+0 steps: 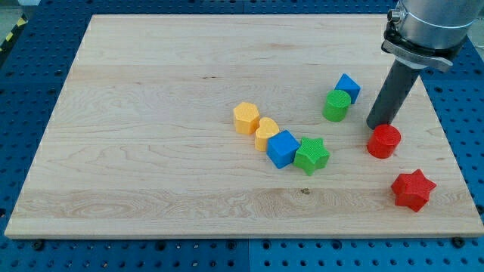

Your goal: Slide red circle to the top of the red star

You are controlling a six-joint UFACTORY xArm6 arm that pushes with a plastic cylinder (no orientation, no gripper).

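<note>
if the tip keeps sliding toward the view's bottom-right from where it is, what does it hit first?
Likely the red circle: my tip sits right at its upper-left edge, touching or nearly so. The red star lies beyond it.

- My tip sits just above and left of the round block.
- The star lies below it, toward the right.
- Six blocks lie further left on the board.

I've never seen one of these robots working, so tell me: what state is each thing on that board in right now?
Red circle block: flat, touching my tip.
Red star block: flat, alone.
Green cylinder block: against blue block.
Orange hexagon block, orange heart block, blue cube block, green star block: chained together.
</note>
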